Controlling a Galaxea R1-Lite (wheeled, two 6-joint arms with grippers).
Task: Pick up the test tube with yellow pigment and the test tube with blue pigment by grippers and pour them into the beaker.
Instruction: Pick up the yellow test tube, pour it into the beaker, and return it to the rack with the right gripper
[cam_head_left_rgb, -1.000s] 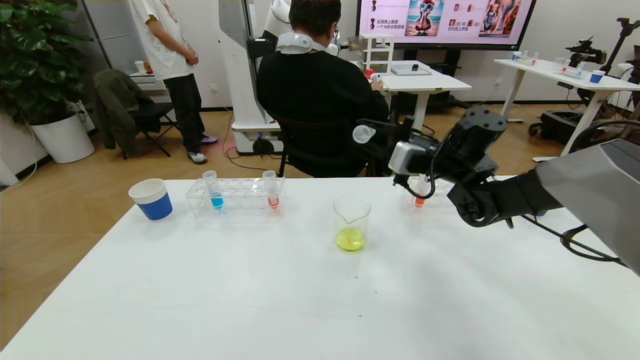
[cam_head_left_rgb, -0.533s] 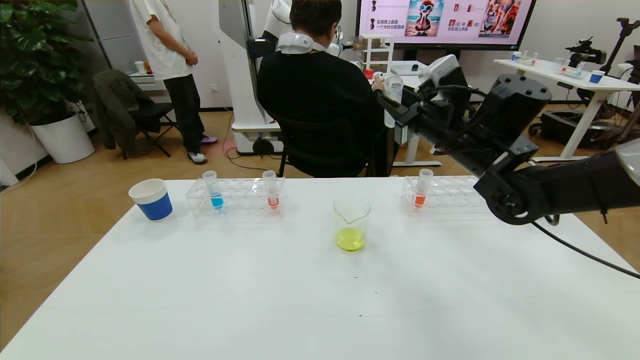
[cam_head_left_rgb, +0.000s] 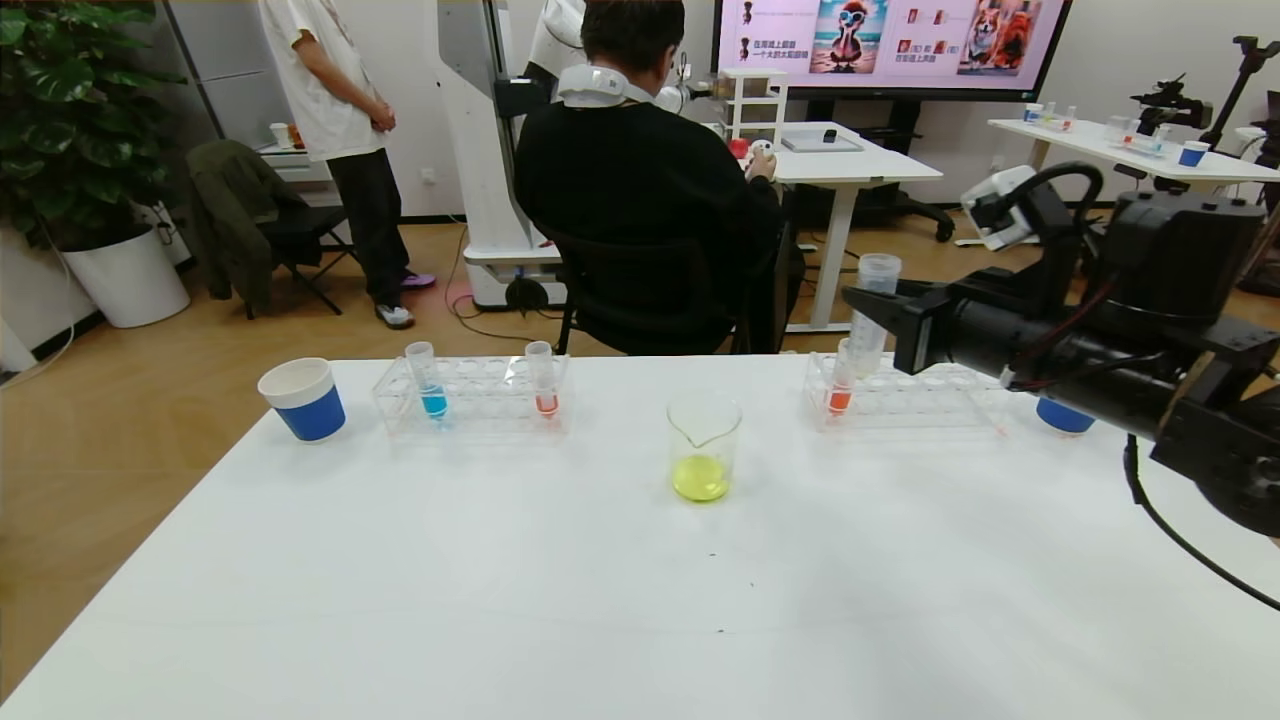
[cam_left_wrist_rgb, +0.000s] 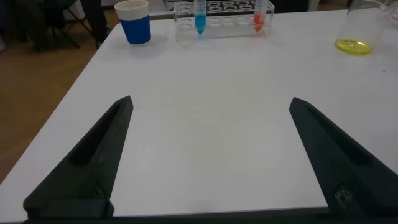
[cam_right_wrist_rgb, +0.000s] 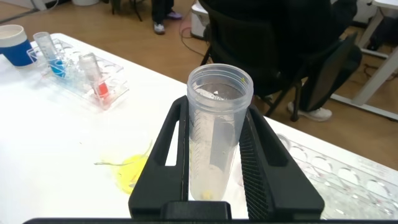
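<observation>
while yellow pools in the beaker (cam_head_left_rgb: 704, 446) — right claw (cam_head_left_rgb: 868, 312) clamped on the upright, drained test tube (cam_head_left_rgb: 870, 312).

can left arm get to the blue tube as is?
Probably yes. The left gripper is open, and only bare table lies between it and the blue test tube, upright in its rack.

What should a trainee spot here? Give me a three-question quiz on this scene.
1. True or false: the beaker holds yellow liquid.
2. Where is the blue-pigment tube? A, standing in the rack beside the paper cup; B, lying on the table; C, inside the beaker.
3. What do the jaws of the right gripper hold?
Key: 1 true; 2 A; 3 a nearly empty clear tube, upright.
</observation>
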